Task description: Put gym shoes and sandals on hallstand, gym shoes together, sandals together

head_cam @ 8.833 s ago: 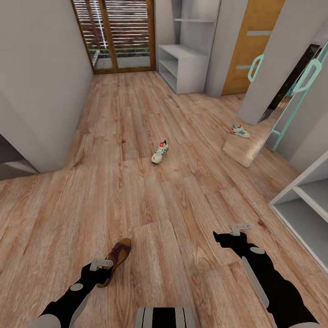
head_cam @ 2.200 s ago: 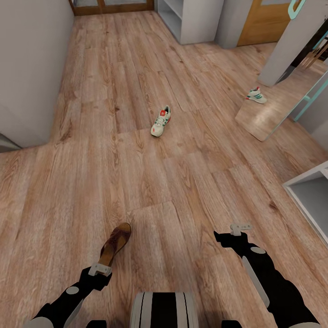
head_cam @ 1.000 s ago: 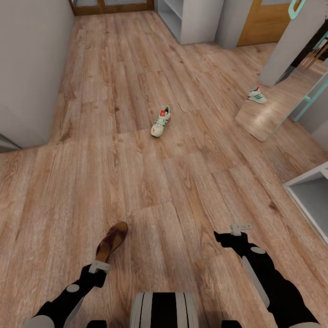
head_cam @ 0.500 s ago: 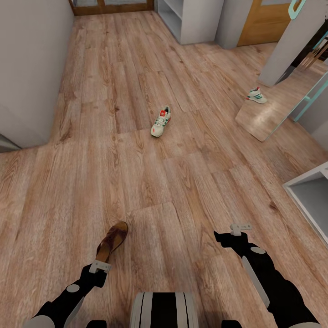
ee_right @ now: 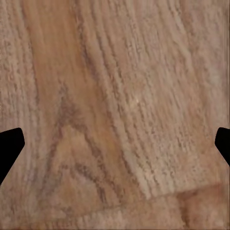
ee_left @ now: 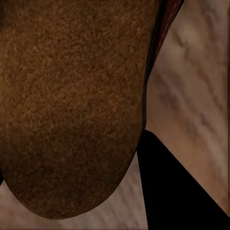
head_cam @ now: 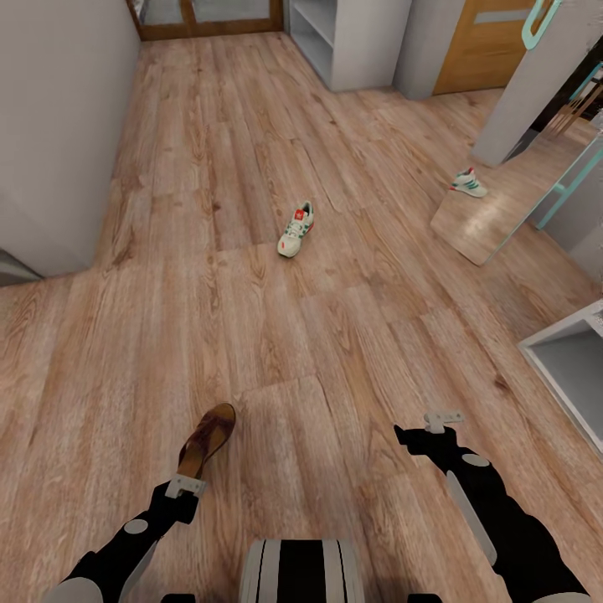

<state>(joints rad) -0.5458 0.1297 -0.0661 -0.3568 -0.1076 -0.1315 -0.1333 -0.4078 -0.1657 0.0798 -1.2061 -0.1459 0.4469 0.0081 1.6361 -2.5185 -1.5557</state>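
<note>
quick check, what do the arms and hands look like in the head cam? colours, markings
Both arms are matte black with pale grey-white insets: a long light strip runs along the right forearm, and each wrist carries a small grey oval patch. The left hand and the right hand each end in a small light grey bracket-like piece. No loose cables show. Between the arms, the trunk top is grey with black stripes.

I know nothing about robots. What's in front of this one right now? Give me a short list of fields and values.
place: corridor with a wood floor
sandal: brown, on the floor just ahead of the left gripper
sneaker: white with green stripes, alone mid-floor, farther ahead
mirror: leaning at the right, reflecting a sneaker
white shelf unit: far end
right gripper: open over bare floor
left gripper jaws: cannot tell
</note>
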